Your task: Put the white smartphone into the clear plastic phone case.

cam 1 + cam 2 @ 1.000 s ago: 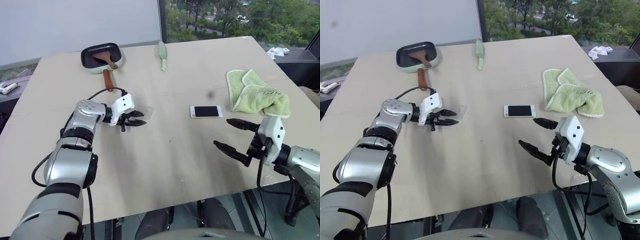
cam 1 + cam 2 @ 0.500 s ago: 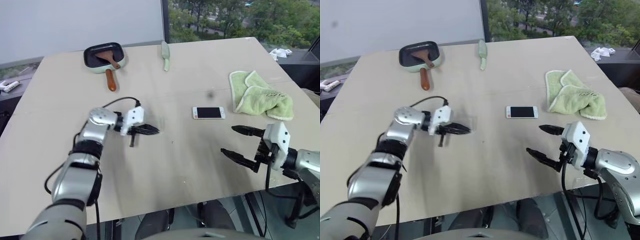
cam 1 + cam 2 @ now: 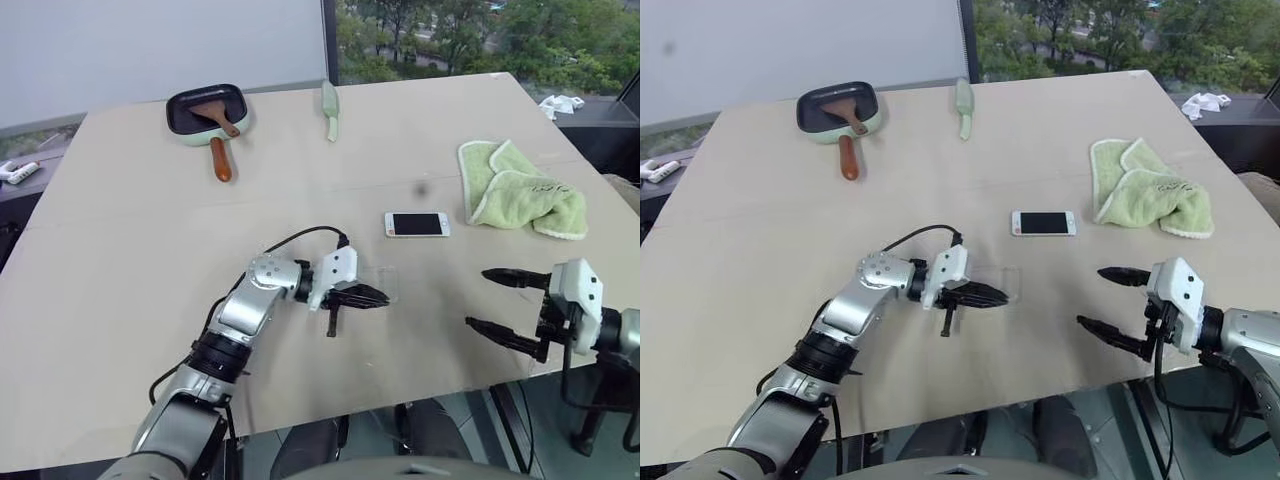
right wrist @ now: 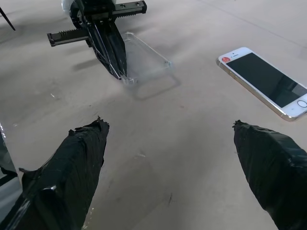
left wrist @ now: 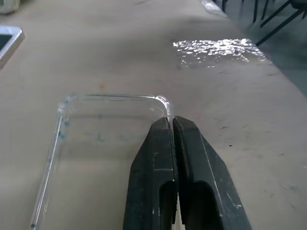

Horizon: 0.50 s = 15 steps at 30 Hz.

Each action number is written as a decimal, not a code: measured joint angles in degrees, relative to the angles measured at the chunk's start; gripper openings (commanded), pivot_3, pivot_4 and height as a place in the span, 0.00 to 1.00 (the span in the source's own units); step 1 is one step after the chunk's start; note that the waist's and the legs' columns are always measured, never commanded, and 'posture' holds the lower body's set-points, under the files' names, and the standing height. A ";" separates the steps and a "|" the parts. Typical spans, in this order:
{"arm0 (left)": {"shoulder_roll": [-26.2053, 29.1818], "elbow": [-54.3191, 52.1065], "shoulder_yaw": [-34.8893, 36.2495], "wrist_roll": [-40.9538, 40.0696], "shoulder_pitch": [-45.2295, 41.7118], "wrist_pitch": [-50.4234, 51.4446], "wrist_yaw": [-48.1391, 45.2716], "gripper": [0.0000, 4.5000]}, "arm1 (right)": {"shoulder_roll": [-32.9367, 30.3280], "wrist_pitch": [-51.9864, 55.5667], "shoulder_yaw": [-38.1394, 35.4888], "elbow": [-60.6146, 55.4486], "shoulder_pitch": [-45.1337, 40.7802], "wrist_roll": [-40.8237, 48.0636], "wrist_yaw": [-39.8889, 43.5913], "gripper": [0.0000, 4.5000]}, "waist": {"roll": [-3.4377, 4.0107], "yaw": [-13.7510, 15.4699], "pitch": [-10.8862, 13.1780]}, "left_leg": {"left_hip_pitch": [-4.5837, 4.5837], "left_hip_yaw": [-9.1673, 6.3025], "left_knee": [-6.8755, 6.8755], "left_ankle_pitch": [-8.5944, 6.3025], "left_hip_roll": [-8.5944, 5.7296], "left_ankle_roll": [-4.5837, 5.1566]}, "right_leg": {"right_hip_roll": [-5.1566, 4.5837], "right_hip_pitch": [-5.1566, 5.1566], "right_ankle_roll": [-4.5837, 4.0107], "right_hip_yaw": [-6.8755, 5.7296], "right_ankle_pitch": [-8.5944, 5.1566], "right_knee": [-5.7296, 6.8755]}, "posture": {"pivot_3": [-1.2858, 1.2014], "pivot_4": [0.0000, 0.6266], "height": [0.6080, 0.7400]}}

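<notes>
The clear plastic phone case (image 5: pixel 100 129) is near the middle of the table, and my left gripper (image 3: pixel 375 296) is shut on the rim at one of its corners. In the right wrist view the clear case (image 4: pixel 144 57) casts a shadow below it, so it seems slightly raised. The white smartphone (image 3: pixel 417 225) lies flat, screen up, a little beyond and to the right of the case. My right gripper (image 3: pixel 477 297) hovers open and empty near the table's front right edge, pointing left toward the case.
A green towel (image 3: pixel 520 190) lies bunched at the right. At the far left sits a dark frying pan (image 3: pixel 207 108) with a wooden spatula. A pale green utensil (image 3: pixel 330 108) lies at the far centre. The table's front edge (image 3: pixel 400 395) runs just below my right gripper.
My left arm swept right and toward me, carrying the clear case from the left part of the table to the middle. My right gripper drifted slightly right, still open.
</notes>
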 measured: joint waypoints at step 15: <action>7.44 -18.83 15.53 -13.35 6.02 7.89 9.04 0.99 | -0.57 -0.63 10.88 15.21 -25.52 -8.59 0.61 1.00 | 0.09 -0.33 0.04 | 0.00 0.06 -0.08 0.00 0.07 -0.02 | 0.02 -0.06 -0.02 0.04 0.00 -0.06 | 0.52 0.24 1.00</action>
